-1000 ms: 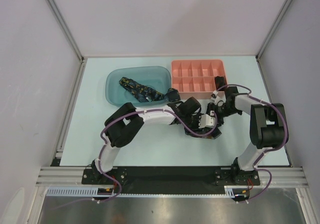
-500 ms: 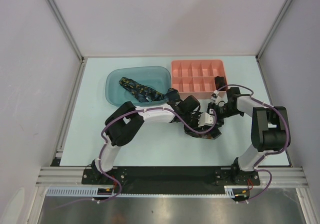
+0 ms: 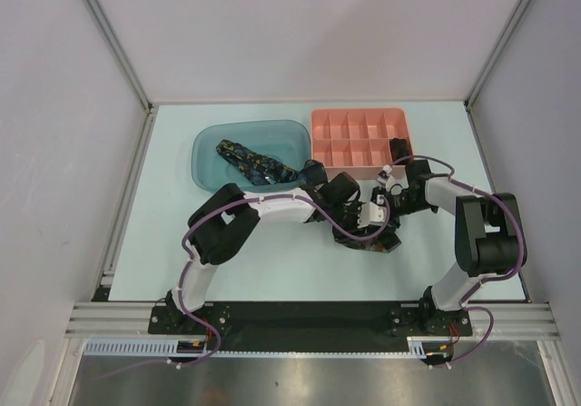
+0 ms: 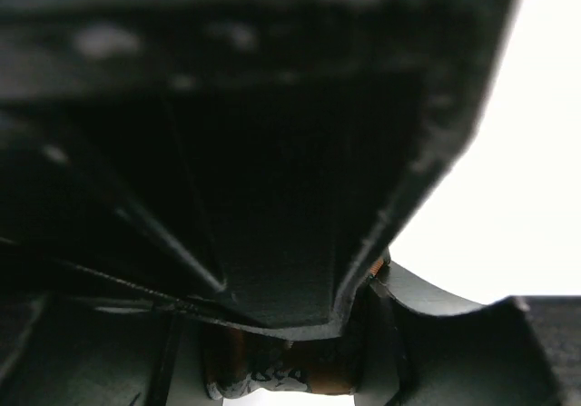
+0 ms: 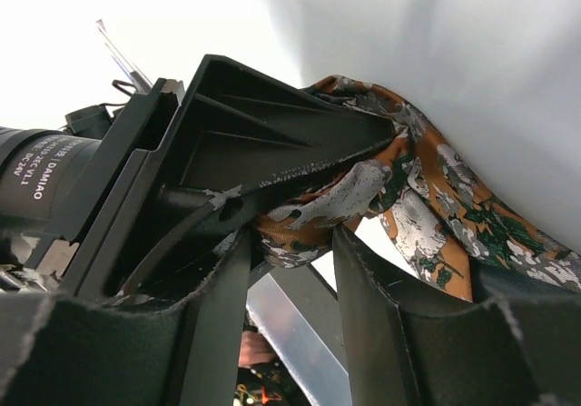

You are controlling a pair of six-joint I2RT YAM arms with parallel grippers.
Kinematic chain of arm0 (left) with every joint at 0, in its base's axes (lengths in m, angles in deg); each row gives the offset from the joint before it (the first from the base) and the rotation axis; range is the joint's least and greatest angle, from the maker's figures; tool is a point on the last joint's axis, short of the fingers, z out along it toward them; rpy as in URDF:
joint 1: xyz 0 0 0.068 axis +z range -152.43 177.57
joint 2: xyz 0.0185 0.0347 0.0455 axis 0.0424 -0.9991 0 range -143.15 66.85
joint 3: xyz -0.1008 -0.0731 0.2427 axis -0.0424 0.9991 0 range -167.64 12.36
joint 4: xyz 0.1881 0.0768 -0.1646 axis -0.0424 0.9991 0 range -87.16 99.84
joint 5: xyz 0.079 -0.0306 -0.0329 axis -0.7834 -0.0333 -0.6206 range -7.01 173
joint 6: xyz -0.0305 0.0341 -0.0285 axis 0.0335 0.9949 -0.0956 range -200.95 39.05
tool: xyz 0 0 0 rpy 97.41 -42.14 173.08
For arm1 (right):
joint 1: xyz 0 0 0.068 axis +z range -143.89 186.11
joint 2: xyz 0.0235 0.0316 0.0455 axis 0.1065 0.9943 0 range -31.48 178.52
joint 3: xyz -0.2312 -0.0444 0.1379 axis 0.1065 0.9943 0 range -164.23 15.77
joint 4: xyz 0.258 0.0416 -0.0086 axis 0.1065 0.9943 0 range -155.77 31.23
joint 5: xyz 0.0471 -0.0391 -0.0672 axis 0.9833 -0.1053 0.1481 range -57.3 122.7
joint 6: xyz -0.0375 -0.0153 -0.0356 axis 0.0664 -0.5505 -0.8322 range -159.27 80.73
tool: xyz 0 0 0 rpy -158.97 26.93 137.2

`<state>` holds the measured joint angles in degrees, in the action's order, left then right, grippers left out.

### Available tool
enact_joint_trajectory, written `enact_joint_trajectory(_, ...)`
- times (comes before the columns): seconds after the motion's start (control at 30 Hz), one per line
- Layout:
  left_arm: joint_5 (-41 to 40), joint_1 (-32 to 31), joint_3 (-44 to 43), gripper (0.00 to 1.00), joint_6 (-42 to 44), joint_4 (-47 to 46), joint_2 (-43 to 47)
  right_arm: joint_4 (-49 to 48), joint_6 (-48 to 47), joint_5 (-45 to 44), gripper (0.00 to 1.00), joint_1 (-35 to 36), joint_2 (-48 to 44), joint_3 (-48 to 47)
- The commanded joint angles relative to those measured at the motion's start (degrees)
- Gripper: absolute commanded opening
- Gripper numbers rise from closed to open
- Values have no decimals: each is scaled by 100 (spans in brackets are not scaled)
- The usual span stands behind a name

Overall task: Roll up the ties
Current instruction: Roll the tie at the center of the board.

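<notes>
A teal basin (image 3: 203, 156) stands at the back left of the pale table (image 3: 272, 265). The navy tie (image 3: 257, 164) lies loose and unrolled inside it. Just to its right is a pink tray (image 3: 359, 113) split into compartments. Both arms crowd together in front of the tray. From above, their wrists hide most of the orange tie (image 5: 436, 206), and only a dark bunch of it shows on the table under them. The left gripper (image 3: 361, 224) comes in from the basin side. Its wrist view is blurred and mostly filled by the right gripper's black finger (image 4: 272, 206), with a scrap of orange-brown cloth low between the jaws. From the right wrist, the tie bunches out from the left gripper's tip, so the left jaws appear closed on the gathered cloth. The right gripper (image 5: 290, 235) faces it, with its jaws about half apart and a fold of the orange tie lying between the tips. I cannot tell whether they pinch the fold or merely straddle it.
</notes>
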<state>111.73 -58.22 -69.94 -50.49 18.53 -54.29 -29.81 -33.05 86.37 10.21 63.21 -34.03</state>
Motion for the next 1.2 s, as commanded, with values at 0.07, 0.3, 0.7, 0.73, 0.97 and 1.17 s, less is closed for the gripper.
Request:
enact_joint_trajectory(0.07, -526, 191, 881, 18, -321, 937, 98, -327, 196, 495, 47, 337, 102, -188)
enact_joint_trajectory(0.3, -781, 341, 1261, 16, -707, 937, 487, -897, 800, 566, 47, 635, 146, -293)
enact_joint_trajectory(0.7, -773, 349, 1234, 20, -875, 832, 477, -1092, 732, -31, 35, 996, 294, -30)
enact_joint_trajectory(0.73, -746, 349, 1252, 21, -866, 831, 512, -1005, 688, -128, 33, 988, 330, -30)
enact_joint_trajectory(0.97, -500, 358, 1322, 37, -831, 673, 697, -688, 433, -821, 0, 988, 497, -197)
enact_joint_trajectory(1.17, -184, 455, 1322, 56, -813, 489, 925, -336, 257, -1682, 0, 812, 418, -161)
